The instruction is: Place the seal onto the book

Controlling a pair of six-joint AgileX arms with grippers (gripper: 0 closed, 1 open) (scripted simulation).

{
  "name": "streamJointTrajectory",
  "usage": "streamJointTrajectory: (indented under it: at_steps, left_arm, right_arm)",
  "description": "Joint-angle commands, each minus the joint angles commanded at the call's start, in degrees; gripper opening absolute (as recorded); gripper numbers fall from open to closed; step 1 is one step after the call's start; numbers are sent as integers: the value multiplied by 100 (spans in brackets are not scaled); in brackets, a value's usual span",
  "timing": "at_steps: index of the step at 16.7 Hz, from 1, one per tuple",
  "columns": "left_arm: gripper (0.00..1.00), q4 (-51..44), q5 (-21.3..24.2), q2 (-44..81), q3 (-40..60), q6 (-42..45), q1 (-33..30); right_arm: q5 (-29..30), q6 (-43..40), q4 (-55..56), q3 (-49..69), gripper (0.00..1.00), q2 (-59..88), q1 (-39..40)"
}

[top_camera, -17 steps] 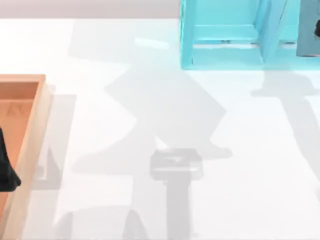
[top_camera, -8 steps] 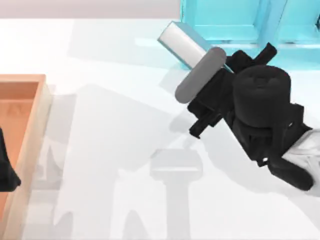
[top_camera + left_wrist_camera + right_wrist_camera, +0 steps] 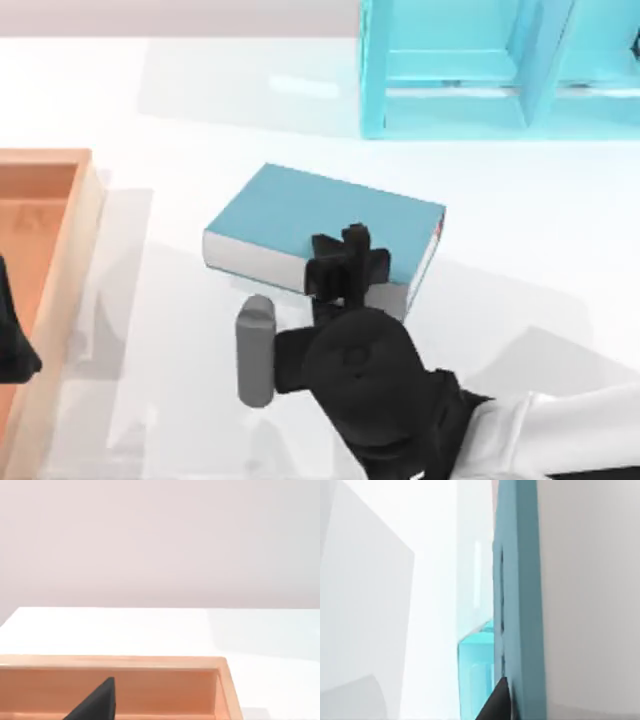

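1. Book (image 3: 325,215) is held up in my right gripper above mid-table, teal cover up, white page edges toward the near side, well clear of the shelf (image 3: 450,70) behind it.
2. My right gripper (image 3: 345,262) sits over the book's near edge, arm coming in from the near-right side of the book. Fingers look clamped on that edge, one above the cover.
3. Right wrist view: book cover (image 3: 517,605) close up edge-on, one dark fingertip (image 3: 495,705) against it, shelf (image 3: 475,675) beyond.
4. Grey cylinder part of the right arm (image 3: 255,350) hangs just near-left of the book.
5. Left gripper (image 3: 12,340) parked inside the wooden tray (image 3: 60,280), far left of the book. Can't tell its fingers.
6. Left wrist view: tray wall (image 3: 150,680) and a dark fingertip (image 3: 97,702).
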Motion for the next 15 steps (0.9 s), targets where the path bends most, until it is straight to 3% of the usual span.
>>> streamJointTrajectory:
  at_steps: [3,15]
  left_arm:
    - [100,0,0,0,0,0,0]
    - [100,0,0,0,0,0,0]
  right_arm:
    - [240,-168,83,-6,0,119,174]
    - [313,-125,37,-59,0,55,251]
